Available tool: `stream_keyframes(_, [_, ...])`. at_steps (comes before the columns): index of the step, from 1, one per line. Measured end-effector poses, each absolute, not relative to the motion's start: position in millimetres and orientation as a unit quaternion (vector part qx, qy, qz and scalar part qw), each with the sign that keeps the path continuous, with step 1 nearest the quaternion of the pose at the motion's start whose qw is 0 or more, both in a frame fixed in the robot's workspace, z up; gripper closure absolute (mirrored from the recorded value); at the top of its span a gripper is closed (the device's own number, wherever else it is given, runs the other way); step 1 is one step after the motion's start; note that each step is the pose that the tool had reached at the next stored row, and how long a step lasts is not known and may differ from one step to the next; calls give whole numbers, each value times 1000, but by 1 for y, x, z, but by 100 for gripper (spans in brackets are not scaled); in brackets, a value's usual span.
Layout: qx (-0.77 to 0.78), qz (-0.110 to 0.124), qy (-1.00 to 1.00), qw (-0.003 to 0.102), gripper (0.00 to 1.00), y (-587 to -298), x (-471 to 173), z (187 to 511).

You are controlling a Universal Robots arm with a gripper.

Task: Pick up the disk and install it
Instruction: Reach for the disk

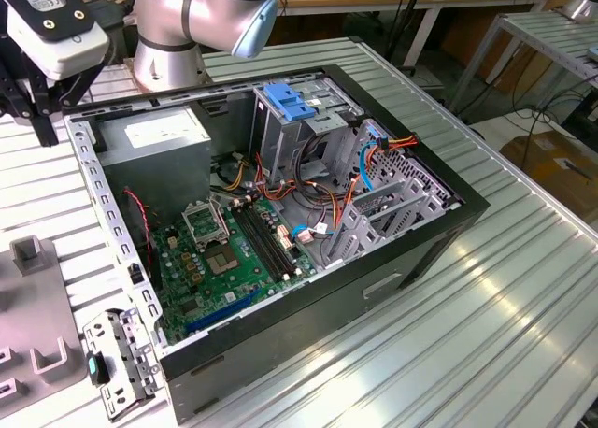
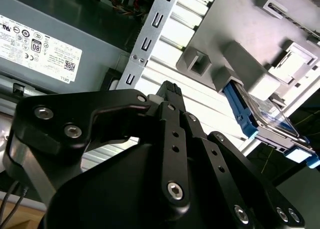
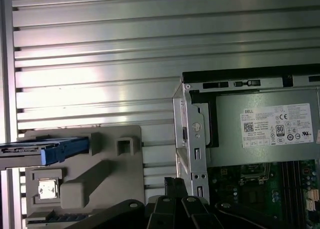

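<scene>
Just one disk (image 3: pixel 55 153) sits in the grey holder (image 3: pixel 100 181), pincer (image 3: pixel 175 184) nearby.

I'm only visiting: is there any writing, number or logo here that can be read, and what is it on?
White sticker on the grey metal box: lines of print and small round marks; "DELL" and "80" can be read, the fine print is too small to read with any certainty.
Green circuit board: tiny white markings, too blurred to read.
No other text can be made out.
</scene>
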State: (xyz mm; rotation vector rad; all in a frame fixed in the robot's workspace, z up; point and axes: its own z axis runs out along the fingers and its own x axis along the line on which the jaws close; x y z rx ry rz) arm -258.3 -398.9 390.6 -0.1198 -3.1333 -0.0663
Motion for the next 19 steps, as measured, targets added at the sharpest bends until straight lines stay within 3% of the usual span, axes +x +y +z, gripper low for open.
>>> stream_keyframes(19, [-38, -21, -999, 4, 89, -399, -293, 390])
